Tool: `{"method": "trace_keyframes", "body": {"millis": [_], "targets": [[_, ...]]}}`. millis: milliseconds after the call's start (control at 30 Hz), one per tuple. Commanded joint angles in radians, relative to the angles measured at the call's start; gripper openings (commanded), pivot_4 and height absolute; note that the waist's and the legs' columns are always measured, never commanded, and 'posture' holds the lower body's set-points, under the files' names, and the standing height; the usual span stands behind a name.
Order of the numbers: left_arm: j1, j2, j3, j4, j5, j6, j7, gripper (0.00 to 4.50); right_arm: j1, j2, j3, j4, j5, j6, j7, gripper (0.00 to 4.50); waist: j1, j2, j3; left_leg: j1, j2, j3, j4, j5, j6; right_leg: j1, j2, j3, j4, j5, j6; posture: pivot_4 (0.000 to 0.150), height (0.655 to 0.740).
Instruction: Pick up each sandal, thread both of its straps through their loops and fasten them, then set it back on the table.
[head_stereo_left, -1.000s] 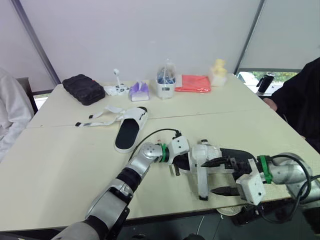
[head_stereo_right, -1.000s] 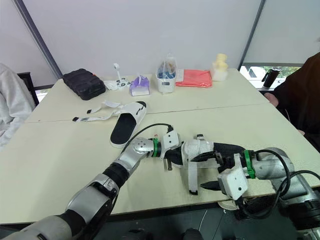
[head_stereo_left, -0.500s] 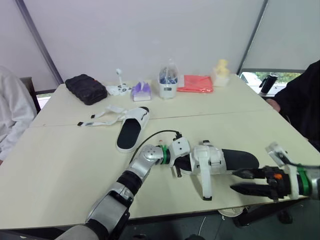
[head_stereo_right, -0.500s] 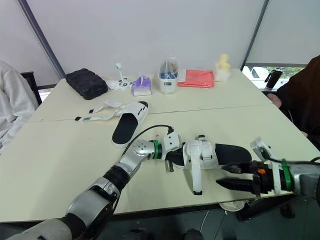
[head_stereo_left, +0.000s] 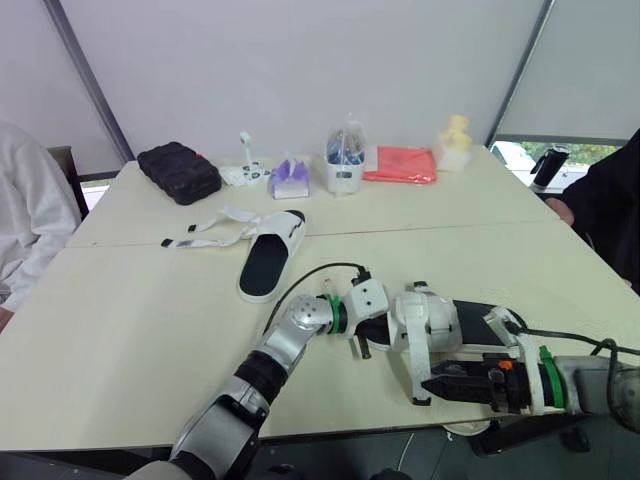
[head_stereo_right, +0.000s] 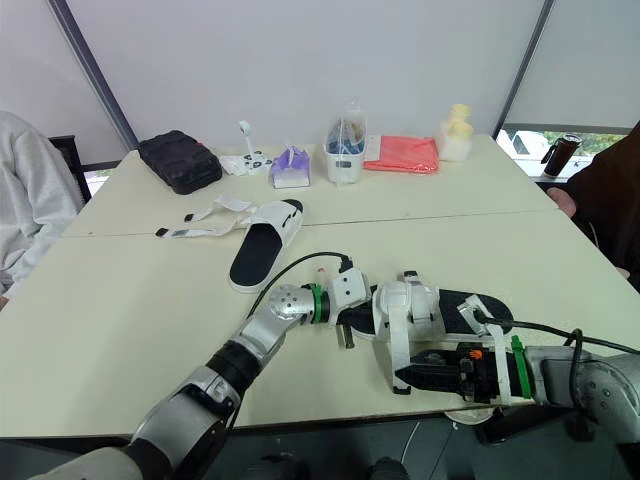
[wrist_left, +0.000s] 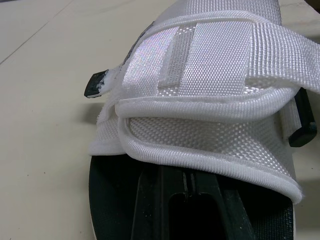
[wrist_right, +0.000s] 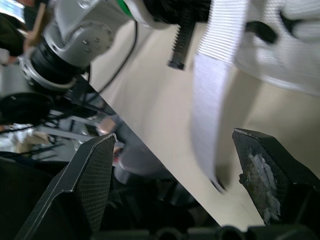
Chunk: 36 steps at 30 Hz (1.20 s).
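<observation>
two spread jaws of right gripper (wrist_right: 173, 138) flank the sandal strap (wrist_right: 212, 97); left gripper (head_stereo_left: 371, 328) unclear.

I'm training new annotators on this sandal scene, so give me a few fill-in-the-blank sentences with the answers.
The right gripper is ____, with the near sandal's loose strap between its fingers. The far sandal lies with both straps ____. The black case sits at the table's far ____ corner.
Answers: open; unfastened; left.
</observation>
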Motion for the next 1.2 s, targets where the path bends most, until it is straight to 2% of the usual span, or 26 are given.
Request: {"method": "trace_keyframes", "body": {"millis": [33,100,167,200,267,333,400,533,800,1000,1200], "targets": [[0.029,-0.006,-0.047,0.022,0.030,0.024,-0.015,0.00,-0.027,0.039,0.048,-0.047,-0.032,-0.011,-0.009,3.75,0.000,0.000,0.000,0.000,0.000,0.000,0.000,0.000,0.000,0.000,0.000,0.000,0.000,0.000,0.000,0.150,0.7400],[0.028,-0.012,-0.050,0.022,0.030,0.025,-0.013,0.00,-0.033,0.060,0.073,-0.056,-0.059,-0.026,-0.011,3.12,0.000,0.000,0.000,0.000,0.000,0.000,0.000,0.000,0.000,0.000,0.000,0.000,0.000,0.000,0.000,0.150,0.7400],[0.028,-0.014,-0.051,0.020,0.030,0.027,-0.013,0.00,-0.039,0.076,0.069,-0.053,-0.056,-0.016,-0.013,2.14,0.002,0.000,0.000,0.000,0.000,0.000,0.000,0.000,0.000,0.000,0.000,0.000,0.000,0.000,0.000,0.150,0.7400],[0.029,-0.014,-0.050,0.020,0.030,0.027,-0.014,0.00,-0.039,0.080,0.065,-0.052,-0.058,-0.015,-0.014,1.52,0.002,0.000,0.000,0.000,-0.001,0.000,0.000,0.000,0.000,0.000,0.000,0.000,0.000,0.000,0.000,0.150,0.7400],[0.028,-0.014,-0.050,0.021,0.030,0.027,-0.014,0.00,-0.041,0.081,0.060,-0.048,-0.066,-0.018,-0.011,0.65,0.001,0.000,0.000,0.000,-0.001,0.000,0.000,0.000,0.000,0.000,0.000,0.000,0.000,0.000,0.000,0.150,0.7400],[0.026,-0.013,-0.049,0.024,0.030,0.025,-0.013,0.00,-0.053,0.082,0.057,-0.043,-0.072,-0.022,-0.007,0.08,0.001,0.000,0.000,0.000,-0.001,0.000,0.000,0.000,0.000,0.000,0.000,0.000,0.000,0.000,0.000,0.150,0.7400],[0.023,-0.012,-0.048,0.028,0.030,0.023,-0.012,0.00,-0.100,0.083,0.036,-0.028,-0.060,-0.020,0.000,0.08,0.000,0.000,0.000,0.000,-0.001,0.000,0.000,0.000,0.000,0.000,0.000,0.000,0.000,0.000,0.000,0.150,0.7400],[0.014,-0.011,-0.048,0.040,0.032,0.017,-0.013,0.00,-0.310,0.098,-0.017,0.078,-0.009,0.015,0.011,0.08,-0.001,0.001,0.000,0.000,-0.001,0.000,0.001,0.000,0.000,0.001,0.000,0.000,0.000,0.000,0.000,0.150,0.7400],[0.001,-0.014,-0.048,0.064,0.035,0.008,-0.015,0.00,-0.582,0.126,0.130,0.326,-0.195,-0.033,0.098,0.08,0.000,0.000,-0.001,0.000,-0.002,-0.002,0.000,0.000,0.000,0.001,-0.001,-0.002,0.000,0.000,0.000,0.150,0.7400],[0.004,-0.011,-0.048,0.063,0.036,0.008,-0.011,0.00,-0.624,0.104,0.246,0.416,-0.311,-0.064,0.240,0.08,0.001,0.000,-0.001,0.000,-0.002,-0.002,0.001,0.000,0.000,0.001,-0.001,-0.002,0.000,0.000,0.000,0.150,0.7400],[0.012,-0.003,-0.049,0.054,0.037,0.012,-0.009,0.00,-0.627,0.076,0.292,0.464,-0.399,-0.100,0.342,0.08,-0.001,0.000,-0.001,0.000,-0.002,-0.002,0.001,0.000,0.000,0.000,-0.001,-0.002,0.000,0.000,0.000,0.150,0.7400]]}}
